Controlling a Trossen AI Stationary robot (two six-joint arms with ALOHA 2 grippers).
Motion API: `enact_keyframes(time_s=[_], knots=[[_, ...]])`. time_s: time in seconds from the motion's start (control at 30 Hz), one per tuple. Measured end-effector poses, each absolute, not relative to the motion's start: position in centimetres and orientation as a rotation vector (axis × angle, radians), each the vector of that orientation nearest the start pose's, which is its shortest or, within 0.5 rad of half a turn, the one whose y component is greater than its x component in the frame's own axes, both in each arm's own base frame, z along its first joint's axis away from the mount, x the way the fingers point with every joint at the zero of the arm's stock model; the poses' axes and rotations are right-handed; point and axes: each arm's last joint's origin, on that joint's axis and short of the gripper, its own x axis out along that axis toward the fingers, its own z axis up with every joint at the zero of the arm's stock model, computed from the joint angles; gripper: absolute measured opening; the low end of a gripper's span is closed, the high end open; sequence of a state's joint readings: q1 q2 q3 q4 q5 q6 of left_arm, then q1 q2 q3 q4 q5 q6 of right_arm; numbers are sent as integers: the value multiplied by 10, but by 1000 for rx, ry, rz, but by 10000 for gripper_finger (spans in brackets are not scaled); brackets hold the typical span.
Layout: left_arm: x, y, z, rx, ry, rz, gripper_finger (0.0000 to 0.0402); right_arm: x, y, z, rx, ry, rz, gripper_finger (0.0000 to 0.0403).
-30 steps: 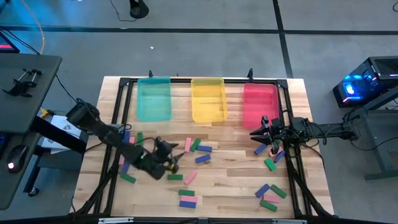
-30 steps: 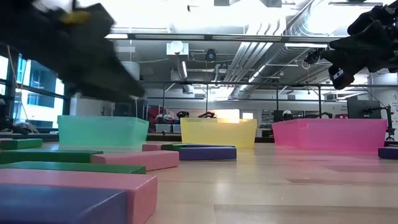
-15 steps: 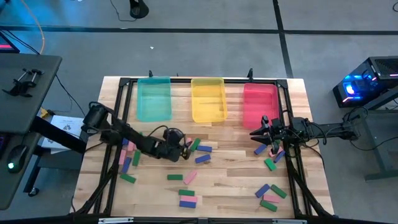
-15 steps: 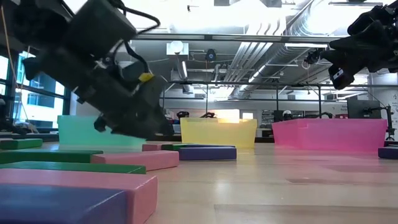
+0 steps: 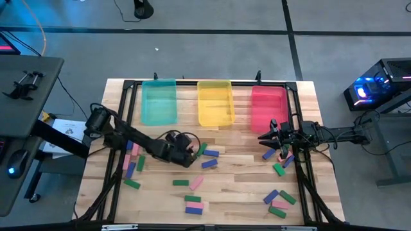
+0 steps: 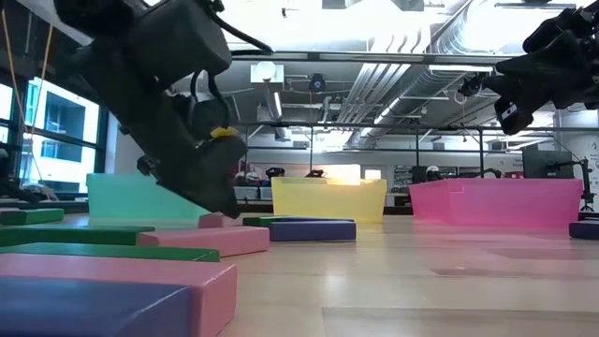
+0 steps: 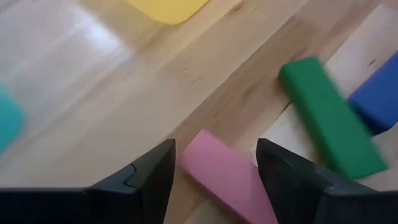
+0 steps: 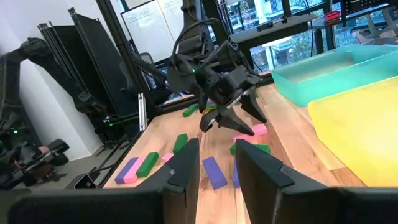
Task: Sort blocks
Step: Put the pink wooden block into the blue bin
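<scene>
A wooden table (image 5: 244, 186) with a black frame stands on a grey floor, and behind it the low view shows a workshop with bright ceiling lights. Near the middle of the table lies a pink block (image 7: 227, 177), flat on the wood, with a green block (image 7: 329, 118) just beside it and a blue block (image 7: 376, 99) touching that one. Many more blocks lie scattered on the left side, at the front and at the right edge.

The left gripper (image 7: 214, 177) is low over the pink block, its two fingers (image 7: 146, 177) open on either side of it, and nothing is held yet. I judge that the step in hand is the grasp of this pink block. The next move calls for closing squarely on its long sides without pushing the green neighbour, then lifting.

The right gripper (image 5: 264, 138) waits above the right edge of the table, its fingers only a little apart and holding nothing.

At the back stand a teal tray (image 5: 158, 102), a yellow tray (image 5: 214, 102) and a red tray (image 5: 268, 106); I can see no block in any of them.
</scene>
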State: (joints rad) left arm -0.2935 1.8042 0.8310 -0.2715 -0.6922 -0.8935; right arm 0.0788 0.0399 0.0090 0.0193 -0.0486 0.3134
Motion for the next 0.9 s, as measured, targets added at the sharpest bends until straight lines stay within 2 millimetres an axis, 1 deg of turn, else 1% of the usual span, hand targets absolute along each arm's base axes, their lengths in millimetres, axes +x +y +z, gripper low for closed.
enact_keyframes(time_s=[0.13,0.2,0.3,0.37,0.47,0.67,0.77,0.9], knots=[[287,-67,114,-119,910,820,192,99,9,165,313,31,125,89],[285,-67,122,-103,944,822,186,99,9,165,313,31,125,89],[281,-71,136,-144,930,847,181,99,9,165,313,32,125,89],[274,-77,141,-191,908,873,179,99,9,165,313,31,125,89],[265,-87,141,-252,876,917,179,99,9,165,313,31,125,89],[257,-108,138,-372,704,987,179,99,9,165,313,32,125,89],[256,-112,137,-443,658,1008,179,99,9,165,313,31,125,89],[256,-113,137,-459,661,1002,187,99,9,165,313,31,125,89]])
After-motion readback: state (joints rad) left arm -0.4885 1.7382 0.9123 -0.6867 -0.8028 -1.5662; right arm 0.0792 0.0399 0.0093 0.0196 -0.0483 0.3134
